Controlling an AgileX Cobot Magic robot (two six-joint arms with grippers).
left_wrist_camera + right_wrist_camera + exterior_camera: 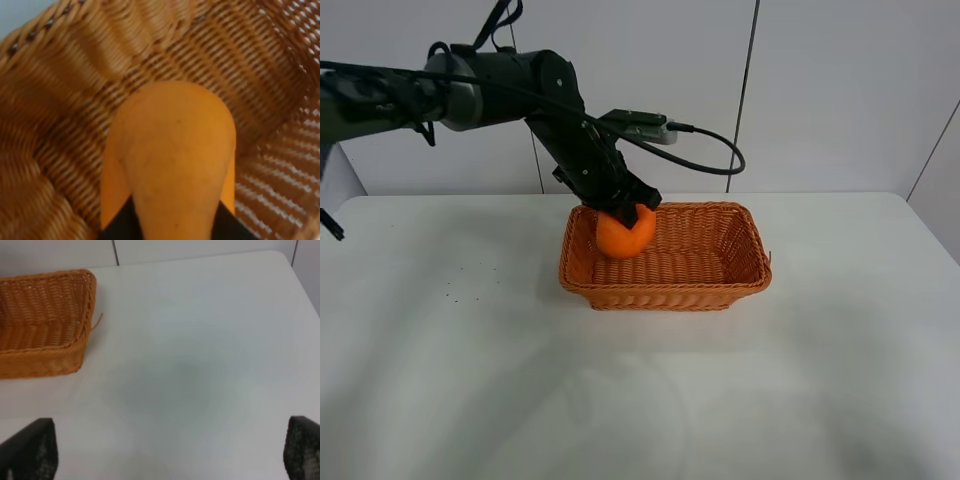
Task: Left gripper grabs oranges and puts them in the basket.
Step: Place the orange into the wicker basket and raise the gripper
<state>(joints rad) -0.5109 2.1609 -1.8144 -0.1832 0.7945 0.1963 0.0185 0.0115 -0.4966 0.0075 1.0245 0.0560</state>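
Note:
My left gripper (623, 212) is shut on the orange (624, 235) and holds it inside the left end of the wicker basket (740, 285), well above its floor. In the left wrist view the orange (172, 155) fills the middle, with the black fingertips (117, 227) at its sides and the basket's woven wall (65, 90) all around it. My right gripper (170, 455) is open and empty over bare table; only its two dark fingertips (30, 450) show. The basket's right end (45, 320) shows in the right wrist view.
The basket stands in the middle rear of a white table (470, 350). A black cable (715, 150) loops from the left arm above the basket's back rim. A white panelled wall stands behind the table.

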